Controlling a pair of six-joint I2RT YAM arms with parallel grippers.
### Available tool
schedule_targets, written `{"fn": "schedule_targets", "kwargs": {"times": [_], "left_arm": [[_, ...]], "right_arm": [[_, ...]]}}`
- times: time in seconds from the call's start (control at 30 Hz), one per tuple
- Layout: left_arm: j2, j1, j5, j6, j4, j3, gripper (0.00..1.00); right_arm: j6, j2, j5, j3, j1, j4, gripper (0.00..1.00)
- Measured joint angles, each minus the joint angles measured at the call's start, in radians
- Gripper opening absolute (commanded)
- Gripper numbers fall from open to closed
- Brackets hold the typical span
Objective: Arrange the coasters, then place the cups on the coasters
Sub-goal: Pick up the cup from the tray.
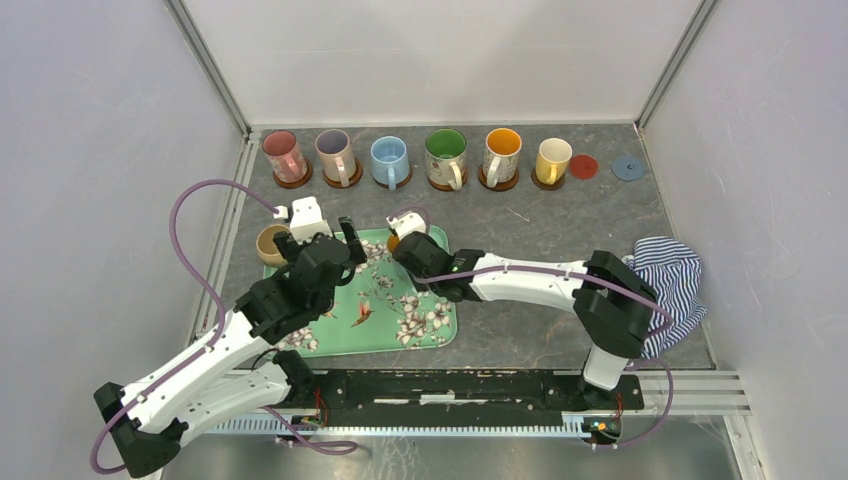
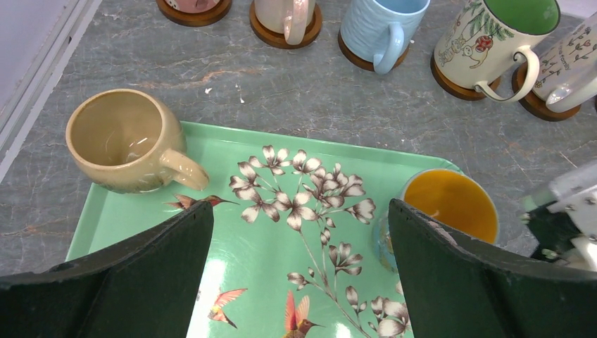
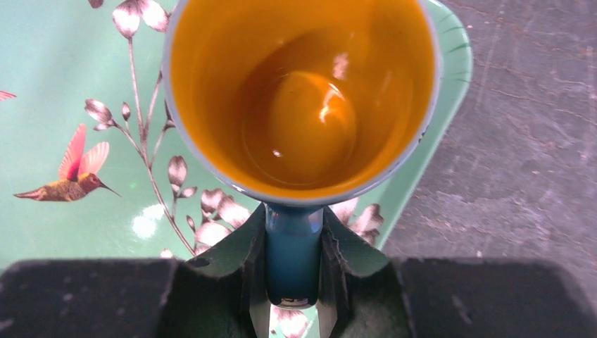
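Step judged: cup placement. Left gripper (image 2: pixel 299 208) held wide open, empty, above green floral tray (image 2: pixel 127 218). Tan ceramic mug (image 2: pixel 123 141) seen at tray's far-left corner. Right gripper (image 3: pixel 293 267) clamped on blue handle of orange-lined mug (image 3: pixel 303 105), at tray's far-right corner. Lift over tray rim needed next, then carry to bare red coaster (image 1: pixel 583 167) or blue-grey coaster (image 1: pixel 627 167) at row's right end. Grey worktop (image 1: pixel 560 230) between is open.

White walls (image 1: pixel 440 60), grey marbled tabletop (image 1: pixel 560 215)

- Bright, even light from above; shadows soft.
- White glare on the green tray (image 3: pixel 144 225) and inside the orange-lined cup (image 3: pixel 303 105).
- Right pincer (image 3: pixel 293 260) dark, slightly blurred.
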Motion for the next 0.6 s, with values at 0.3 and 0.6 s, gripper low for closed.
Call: {"fn": "schedule_targets", "kwargs": {"times": [0.3,0.6], "left_arm": [[0.000,0.000,0.000,0.001,0.000,0.000,1.00],[0.000,0.000,0.007,0.001,0.000,0.000,1.00]], "right_arm": [[-0.024,-0.173,0.035,-0.064,-0.028,-0.048,0.00],[-0.029,-0.350,0.079,-0.187,-0.110,-0.064,0.00]]}}
